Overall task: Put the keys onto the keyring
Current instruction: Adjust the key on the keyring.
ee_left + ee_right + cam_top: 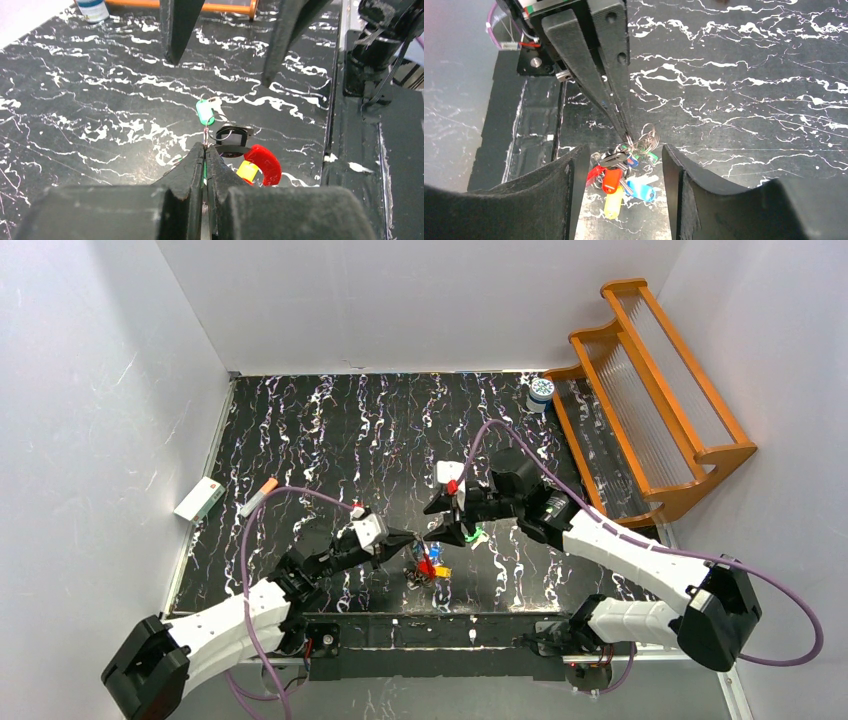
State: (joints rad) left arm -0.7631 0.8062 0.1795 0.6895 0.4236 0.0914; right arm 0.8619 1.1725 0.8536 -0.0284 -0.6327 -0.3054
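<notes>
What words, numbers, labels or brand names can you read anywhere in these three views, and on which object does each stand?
No text here is clear enough to quote.
On the jar: a blue-and-white label, too blurred to read.
On the box: white and green print, too small to read.
On the keys: no lettering can be made out on their coloured heads.

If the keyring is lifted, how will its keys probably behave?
The keys sit loose on the thin keyring, so they would likely dangle and swing. The wire looks smooth, so it may slip from the shut left gripper.
</notes>
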